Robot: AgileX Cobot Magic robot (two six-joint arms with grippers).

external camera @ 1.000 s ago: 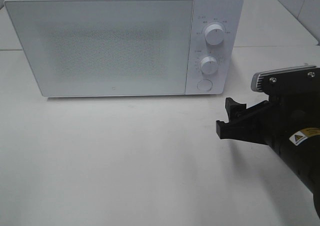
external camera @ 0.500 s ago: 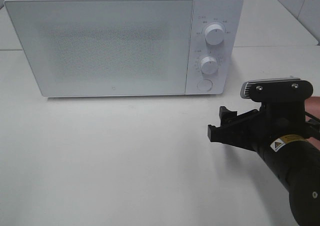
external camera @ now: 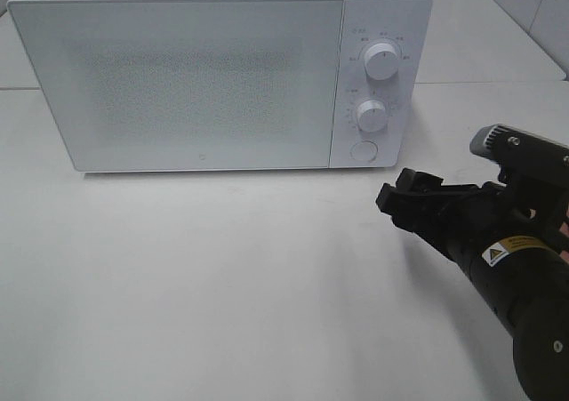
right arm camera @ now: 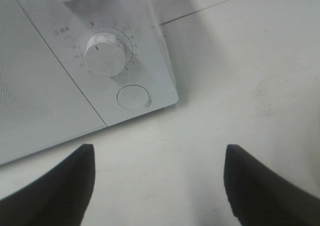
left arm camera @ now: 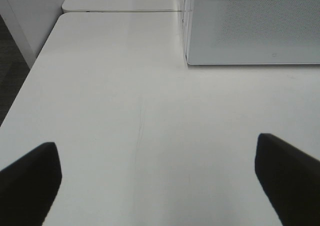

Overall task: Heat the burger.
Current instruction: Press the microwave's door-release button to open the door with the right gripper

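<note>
Near the round button (external camera: 363,151) of the microwave (external camera: 204,72), right jaws open, left jaws wide open over table (left arm camera: 125,126)

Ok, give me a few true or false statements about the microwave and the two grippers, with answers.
1. The microwave door is shut. True.
2. The right gripper holds a burger. False: its jaws are open and empty, no burger is in view.
3. An upper knob and a lower knob sit above a round button. True.
4. The right gripper touches the upper knob. False: it is clear of the microwave, near the round button.
5. The left gripper is open. True.
</note>
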